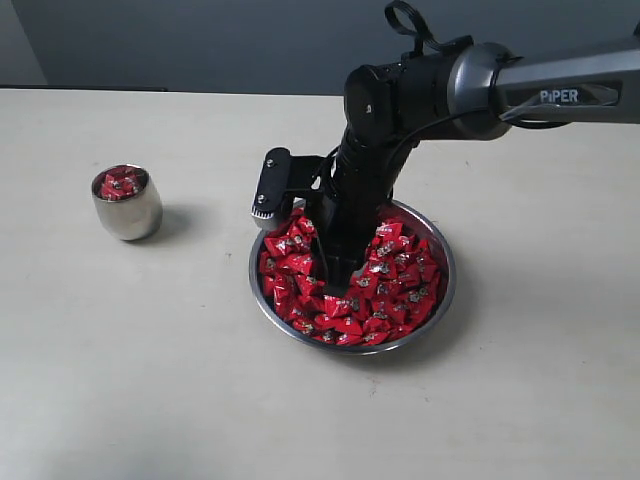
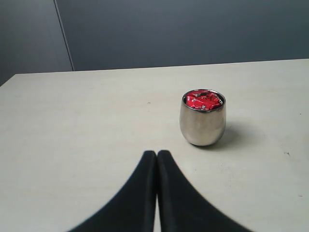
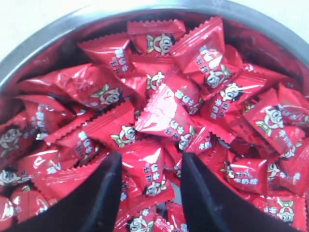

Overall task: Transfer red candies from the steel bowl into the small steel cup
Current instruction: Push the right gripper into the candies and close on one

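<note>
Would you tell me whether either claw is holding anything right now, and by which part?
Nothing is held: the right claw stands open among the red candies in the steel bowl; the left claw is shut, empty.

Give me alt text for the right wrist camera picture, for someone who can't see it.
An open gripper reaches into a steel bowl heaped with red candies in shiny wrappers, one candy lying between its two black fingers.
</note>
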